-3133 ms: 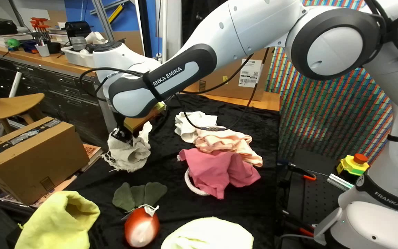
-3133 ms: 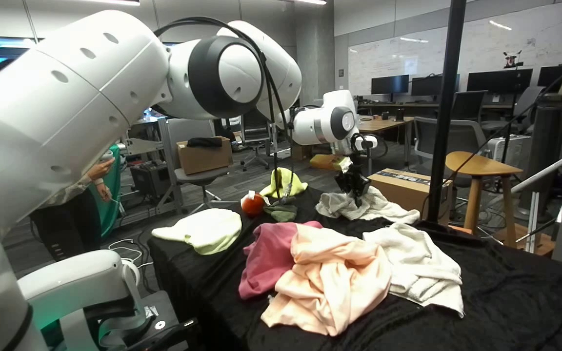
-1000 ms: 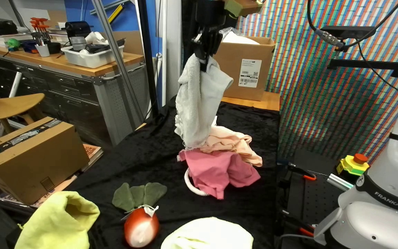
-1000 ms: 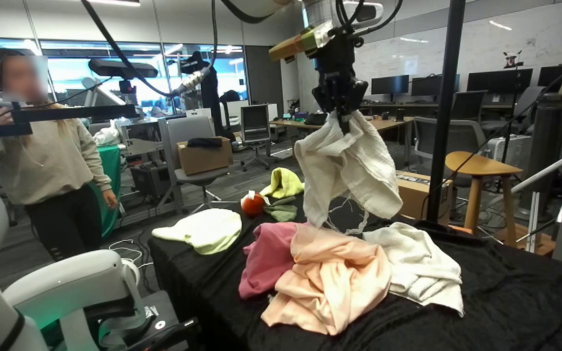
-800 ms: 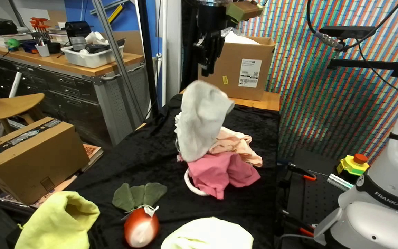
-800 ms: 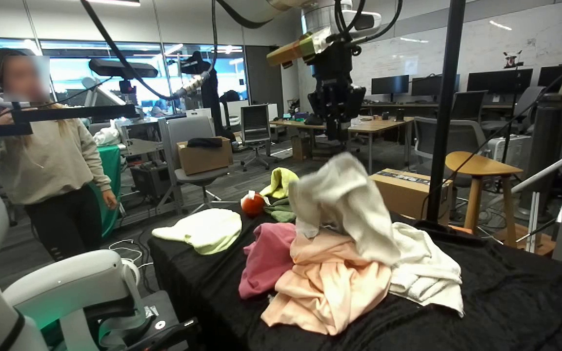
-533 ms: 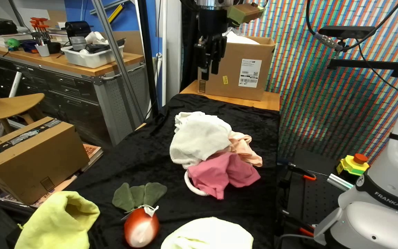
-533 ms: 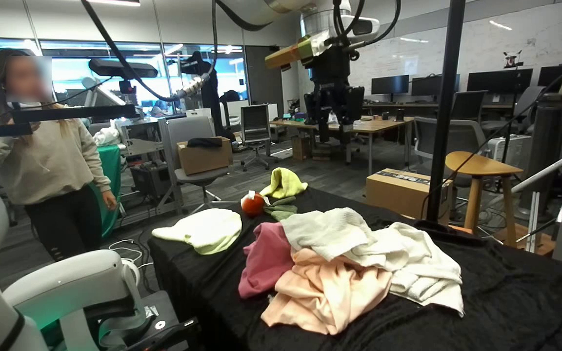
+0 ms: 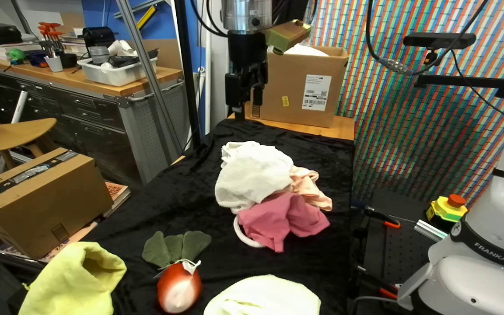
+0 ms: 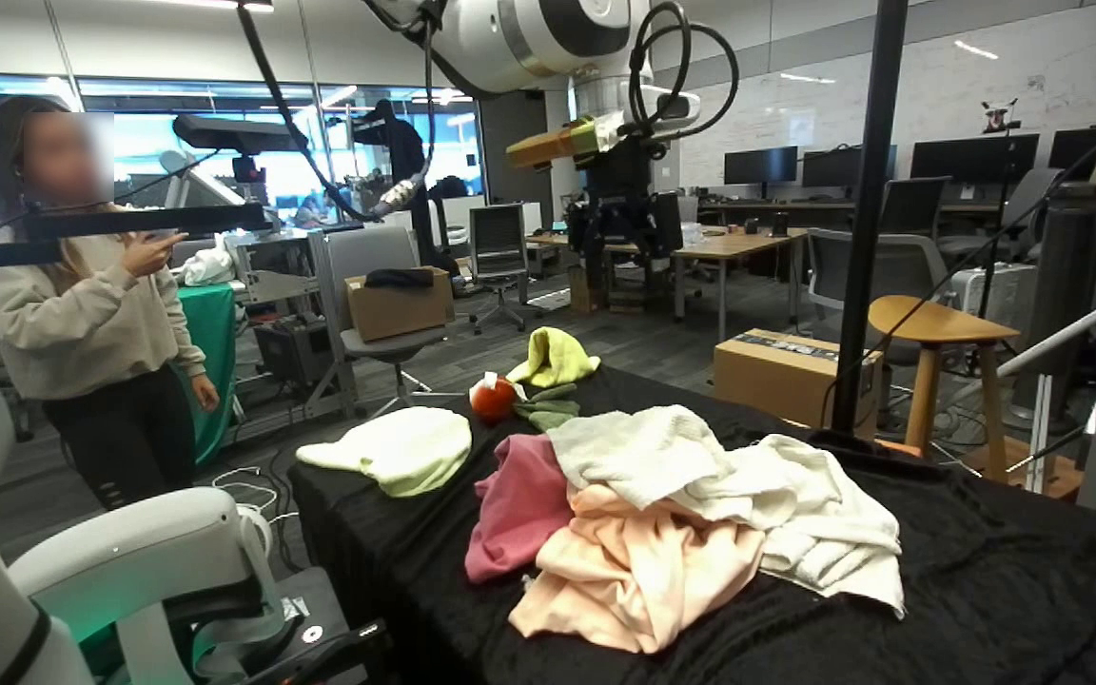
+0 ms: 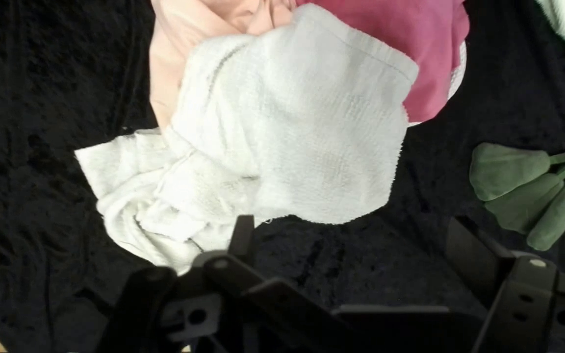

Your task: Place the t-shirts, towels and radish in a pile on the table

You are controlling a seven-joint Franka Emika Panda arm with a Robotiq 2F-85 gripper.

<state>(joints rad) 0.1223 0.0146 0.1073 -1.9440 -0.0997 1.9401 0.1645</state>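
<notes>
A white towel [image 11: 331, 127] lies spread over a pile with a second white towel [image 10: 833, 533], a peach cloth [image 10: 643, 580] and a pink cloth [image 9: 282, 218]. Whether the coloured cloths are t-shirts is hard to tell from their folds. Above and behind the pile, my gripper [image 11: 351, 220] hangs open in the air, its fingers [image 11: 243, 238] wide apart with nothing between them. The plush radish [image 9: 180, 288], red with green leaves [image 11: 513, 181], lies apart from the pile. Near it are a yellow cloth [image 9: 75, 280] and a pale yellow-green cloth [image 10: 405, 452].
Black fabric covers the table [image 10: 986, 590]. A white loop [image 9: 243, 234] shows under the pink cloth. Cardboard boxes stand beside the table [image 9: 44, 201] and behind it [image 9: 304, 87]. A black pole [image 10: 867, 219] rises at the edge. A person [image 10: 91, 314] stands nearby.
My gripper carried the white towel from the table's far side over the pile and let it go. The towel fell onto the pile. The jaws have opened and the arm has moved well up and across.
</notes>
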